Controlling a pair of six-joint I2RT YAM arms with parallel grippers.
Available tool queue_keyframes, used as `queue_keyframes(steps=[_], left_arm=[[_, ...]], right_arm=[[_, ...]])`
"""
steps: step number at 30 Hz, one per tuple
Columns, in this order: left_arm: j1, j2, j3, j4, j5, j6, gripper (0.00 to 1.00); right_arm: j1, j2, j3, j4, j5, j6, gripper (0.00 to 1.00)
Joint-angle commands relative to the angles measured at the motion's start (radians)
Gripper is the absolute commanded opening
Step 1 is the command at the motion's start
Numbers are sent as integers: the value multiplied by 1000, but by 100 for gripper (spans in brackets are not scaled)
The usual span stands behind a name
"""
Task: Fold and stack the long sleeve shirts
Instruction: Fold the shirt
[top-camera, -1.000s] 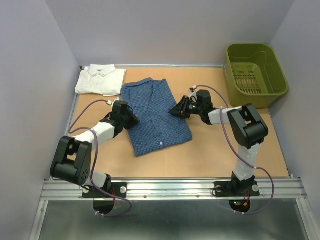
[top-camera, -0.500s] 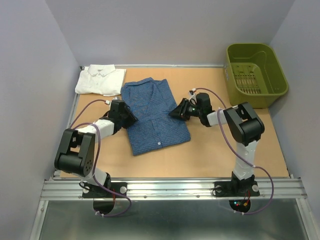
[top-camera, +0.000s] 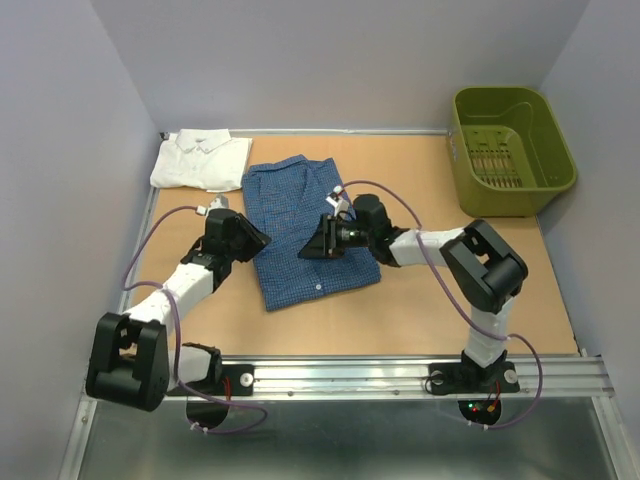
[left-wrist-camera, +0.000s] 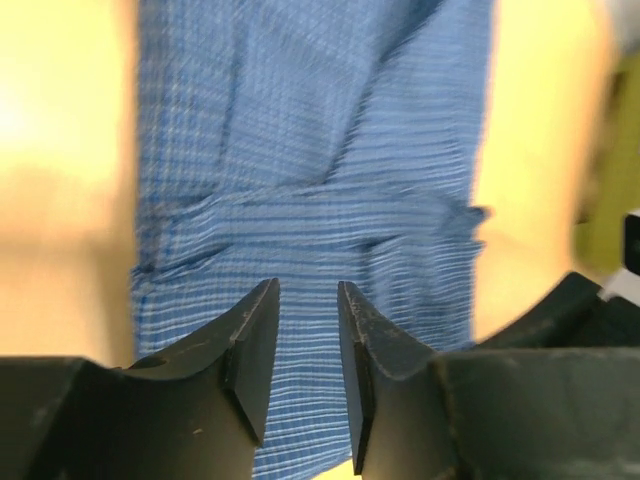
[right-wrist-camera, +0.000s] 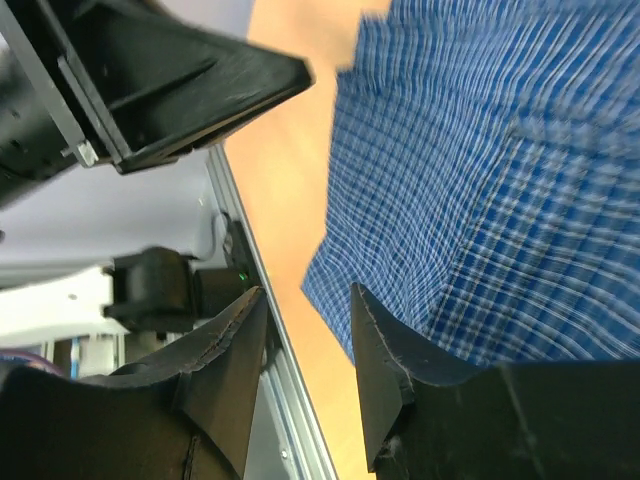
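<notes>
The folded dark blue checked cloth shirt (top-camera: 290, 205) is lying on the table (top-camera: 420, 300) just right of the left tool (top-camera: 255, 240) and under the right tool (top-camera: 308, 245), its long axis running away from both. Each tool's jaws are standing apart, holding nothing.

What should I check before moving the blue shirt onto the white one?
1. Blue checked shirt folded flat: ok.
2. White shirt folded at the far left corner: ok.
3. Left gripper at the blue shirt's left edge, jaws apart, empty: ok.
4. Right gripper over the blue shirt, jaws apart, empty: ok.
5. Cloth gripped by either arm: not ok.
6. Olive-green basket away from both shirts: ok.
</notes>
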Motion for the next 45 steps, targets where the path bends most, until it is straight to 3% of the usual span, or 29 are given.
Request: queue_keyframes(steps=[1,7,11,19,28,36,40,45], left_arm=[[-2,83,-32,75,25,-19,38],[0,239,6,133,-28,-22,30],[0,304,14,138,-44,-3,29],[-2,342,-8,176,-27,-4,29],[0,353,3,178,-2,4,29],[0,391,60,166,-13,11,28],[1,425,96,153,-28,22,28],[1,450,110,152,-16,31,28]], right_arm=[[43,95,58,-10,-7,-34,45],[29,213,15,-1,53,-52,44],[29,166,0,-49,63,-95,44],[109,84,152,-140,-62,-94,45],[242,267,248,-146,-165,-97,45],[255,425,210,-149,-199,-89,44],[255,425,209,-151,-196,-79,44],[250,287,213,-188,-184,-103,44]])
